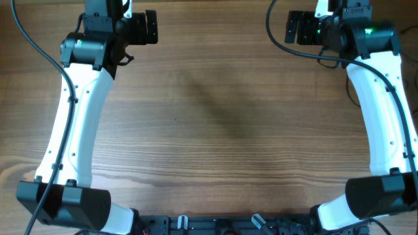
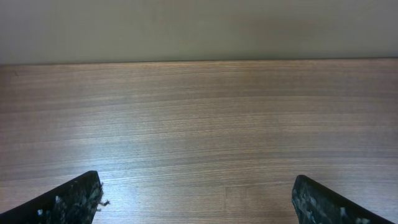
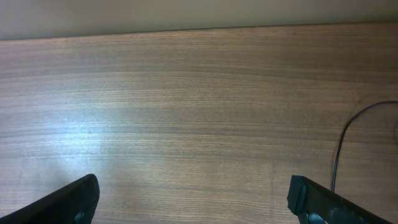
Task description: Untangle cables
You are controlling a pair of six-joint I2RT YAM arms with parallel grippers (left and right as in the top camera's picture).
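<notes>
Wooden table [image 1: 215,124]: brown, with fine straight grain.
My left tool [image 2: 196,186]: spread wide open above the table.
My right tool [image 3: 194,186]: spread wide open above the table.

Even light; faint glare; sharp

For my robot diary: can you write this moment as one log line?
left tool: open, holds nothing | right tool: open, holds nothing | cables: in view
</notes>
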